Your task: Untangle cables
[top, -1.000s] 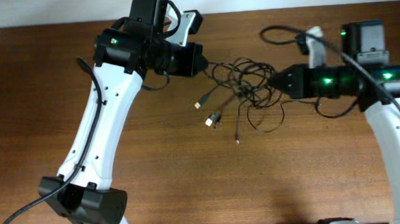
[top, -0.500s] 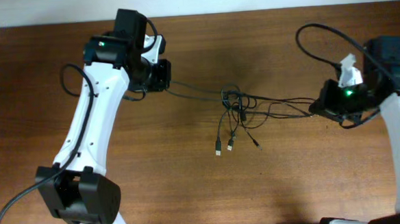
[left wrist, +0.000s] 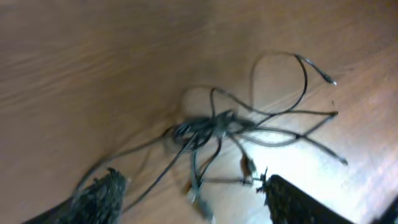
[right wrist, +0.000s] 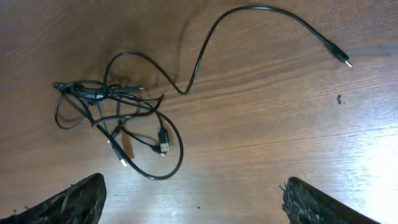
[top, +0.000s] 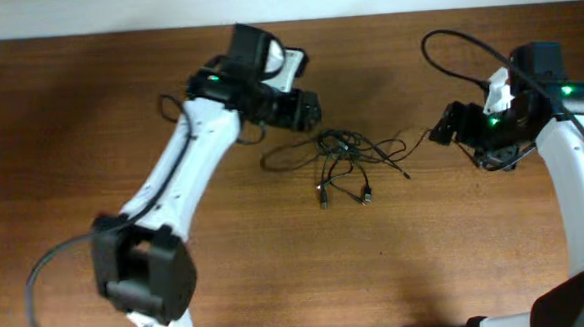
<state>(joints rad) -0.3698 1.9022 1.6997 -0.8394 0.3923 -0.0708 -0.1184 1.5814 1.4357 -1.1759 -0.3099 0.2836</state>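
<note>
Overhead view: wooden counter (top: 277, 264) with the cables (top: 340, 156) bunched in a small knot near its middle, between the two arms. Knot closer to the left tool (top: 307, 109), just to the near right of it and not touching; well apart from the right tool (top: 443, 132).

One thin loop (top: 277, 161) spread to the left of the knot, below the left arm. Two plug ends (top: 324, 194) trailing toward the near edge. A single long strand (top: 411, 142) running right from the knot, its tip near the right tool but apart from it.

Left wrist view: left tool (left wrist: 193, 180) wide open, fingers (left wrist: 102, 196) far apart at the lower corners, nothing gripped between them. Knot of cables (left wrist: 205, 124) on the counter beyond the fingertips, roughly midway between them. Strands fanning out right and one loose strand running down toward the left-hand finger; contact with it impossible to tell through the blur.

Right wrist view: right tool (right wrist: 194, 183) likewise wide open and empty, fingers (right wrist: 68, 202) at the lower corners. Cables (right wrist: 93, 93) at the far left, beyond the left-hand finger and clear of it. A USB plug (right wrist: 164, 148) inside a loop near the knot. The long strand curving up and right to a barrel plug (right wrist: 342, 61) at the far right.
</note>
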